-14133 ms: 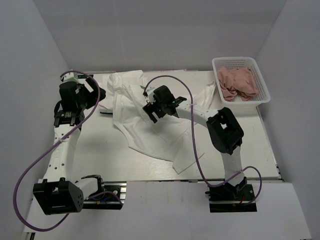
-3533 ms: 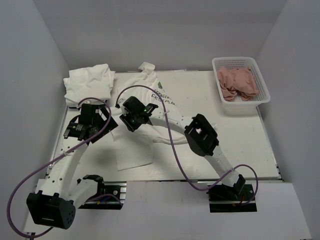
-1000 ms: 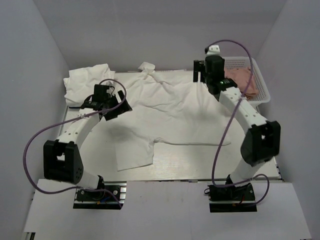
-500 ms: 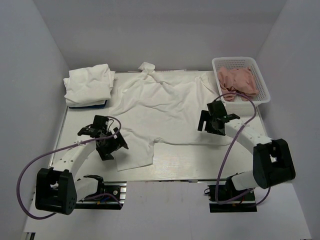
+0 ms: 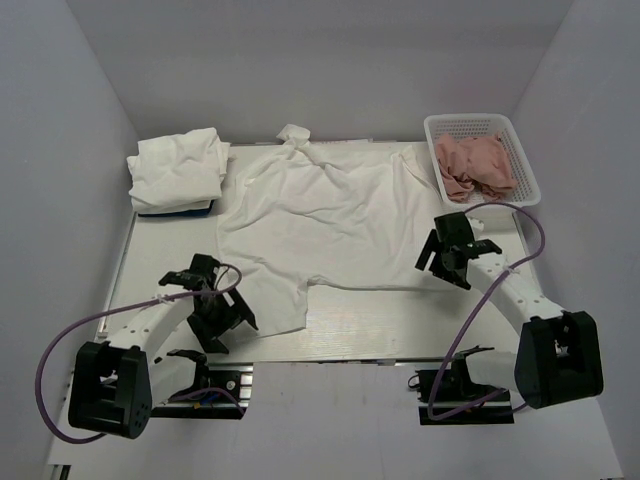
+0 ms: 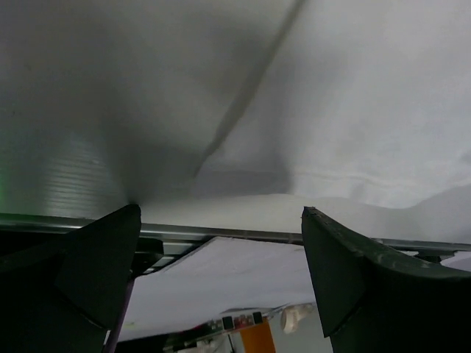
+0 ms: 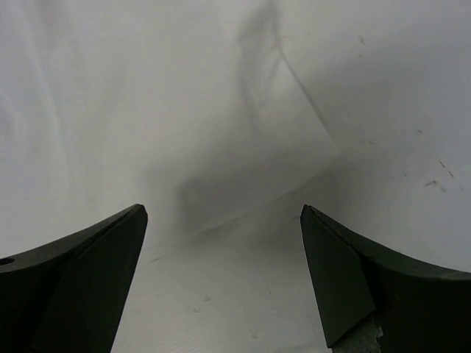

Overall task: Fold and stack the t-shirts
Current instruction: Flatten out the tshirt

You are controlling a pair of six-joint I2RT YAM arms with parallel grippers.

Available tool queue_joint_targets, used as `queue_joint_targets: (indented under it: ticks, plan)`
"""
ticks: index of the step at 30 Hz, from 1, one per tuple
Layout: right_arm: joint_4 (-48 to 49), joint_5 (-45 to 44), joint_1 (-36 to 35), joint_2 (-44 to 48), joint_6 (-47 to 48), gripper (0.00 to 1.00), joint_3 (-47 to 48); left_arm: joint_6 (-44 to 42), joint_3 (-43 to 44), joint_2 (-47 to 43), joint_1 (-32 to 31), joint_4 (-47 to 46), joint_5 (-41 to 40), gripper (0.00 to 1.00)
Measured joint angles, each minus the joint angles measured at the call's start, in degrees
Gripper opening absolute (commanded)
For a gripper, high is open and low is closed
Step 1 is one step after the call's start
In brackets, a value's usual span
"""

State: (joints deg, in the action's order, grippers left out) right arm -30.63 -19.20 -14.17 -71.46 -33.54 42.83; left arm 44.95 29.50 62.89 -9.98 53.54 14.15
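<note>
Fingers of left gripper (image 5: 218,318) spread wide, nothing between them, low over near-left flap of the t-shirt (image 5: 320,215). In its wrist view the cloth edge and table (image 5: 400,320) rim sit in the gap. right gripper (image 5: 443,256) likewise spread and empty, over the t-shirt's right corner. The t-shirt lies flat mid-table, plain side up. folded shirt (image 5: 178,170) at far-left corner; basket (image 5: 470,119) with pink cloth (image 5: 475,165) far right. Step: flattening looks finished, first fold not started. Next probably needs both grippers to drop, pinch an edge and carry it across without dragging the rest.
</note>
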Motion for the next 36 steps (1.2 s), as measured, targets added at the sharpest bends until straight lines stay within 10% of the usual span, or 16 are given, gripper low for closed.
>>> queue_joint_targets:
  ticks: [7,19,28,36]
  plan:
    - [-2.67,-1.05,4.22,1.46,-2.56,0.9,-3.43,2.75,-2.49,2.05,-0.79,-0.44,2.19,0.93]
    - [2.93,-0.42,10.14,-6.19,-3.65,0.85,-4.83,3.72,-0.02,9.07,-1.46,-7.3,2.4,0.0]
    - [10.32,1.42,11.1,-8.28,-2.05,0.02,-4.79,1.86,1.01,6.29,-1.49,-11.69,1.18,0.0]
    - [8.2,2.91,10.67,2.95,1.16,0.0,-6.21,-3.26,15.02,-3.98,-1.51,-12.17,1.33,0.0]
